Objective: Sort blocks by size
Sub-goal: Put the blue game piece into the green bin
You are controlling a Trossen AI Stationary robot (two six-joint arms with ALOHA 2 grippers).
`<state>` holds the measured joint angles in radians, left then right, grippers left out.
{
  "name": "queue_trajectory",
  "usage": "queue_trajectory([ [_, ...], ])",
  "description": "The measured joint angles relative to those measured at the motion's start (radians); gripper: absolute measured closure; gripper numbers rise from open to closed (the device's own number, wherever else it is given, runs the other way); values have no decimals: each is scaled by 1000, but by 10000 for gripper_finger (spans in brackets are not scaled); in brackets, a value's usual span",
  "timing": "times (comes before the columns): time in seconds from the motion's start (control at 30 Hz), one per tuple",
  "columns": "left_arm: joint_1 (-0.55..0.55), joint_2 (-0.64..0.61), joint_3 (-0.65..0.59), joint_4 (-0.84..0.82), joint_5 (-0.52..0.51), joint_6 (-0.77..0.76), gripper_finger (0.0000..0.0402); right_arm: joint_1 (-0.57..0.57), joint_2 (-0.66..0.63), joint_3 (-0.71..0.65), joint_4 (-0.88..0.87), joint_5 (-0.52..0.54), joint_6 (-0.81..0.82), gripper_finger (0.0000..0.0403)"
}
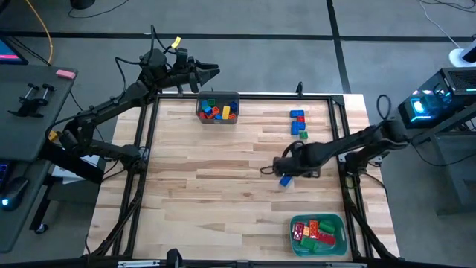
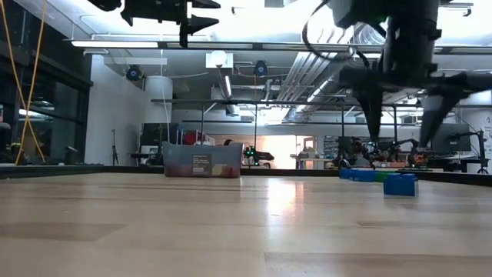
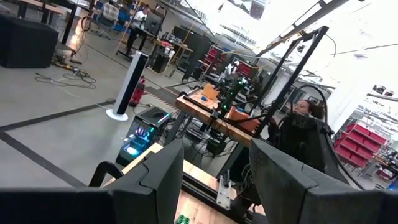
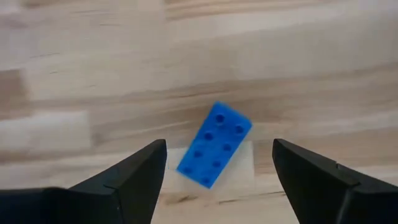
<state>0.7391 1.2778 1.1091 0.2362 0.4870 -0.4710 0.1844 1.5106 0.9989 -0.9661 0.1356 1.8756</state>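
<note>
A long blue brick (image 4: pixel 214 144) lies flat on the wooden table, studs up; it also shows in the high view (image 1: pixel 285 181) and the low view (image 2: pixel 400 185). My right gripper (image 4: pixel 217 148) is open and hangs above it, fingers pointing down on either side of it, clear of it in the low view (image 2: pixel 400 140). My left gripper (image 1: pixel 210 72) is open and empty, raised near the far edge above a dark grey bin (image 1: pixel 218 109) holding several mixed bricks.
A short row of blue and green bricks (image 1: pixel 297 123) lies on the table at the far right. A teal tray (image 1: pixel 339 223) with red, green and orange bricks sits at the near right. Bare wood lies across the middle and left.
</note>
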Motion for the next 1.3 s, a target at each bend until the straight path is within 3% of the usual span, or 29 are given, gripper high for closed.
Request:
queue_trajectory([
  [0.17, 0, 0, 0, 0, 0, -25, 231, 31, 115, 0, 15, -6, 138, 127],
  [0.37, 0, 0, 0, 0, 6, -25, 231, 32, 218, 0, 149, -51, 149, 132],
  [0.57, 0, 0, 0, 0, 6, -22, 231, 32, 272, 5, 168, -56, 162, 132],
  [0.73, 0, 0, 0, 1, 8, 4, 231, 20, 265, 7, 145, -37, 101, 157],
  [0.97, 19, 4, 0, 1, -22, -16, 231, 12, 268, 69, -17, 36, -72, 277],
  [1.17, 22, 5, 0, 1, -78, -23, 231, 31, 177, 138, -153, 111, -258, 289],
  [1.3, 22, 5, 0, 1, -104, -30, 231, 78, 74, 193, -274, 146, -288, 289],
])
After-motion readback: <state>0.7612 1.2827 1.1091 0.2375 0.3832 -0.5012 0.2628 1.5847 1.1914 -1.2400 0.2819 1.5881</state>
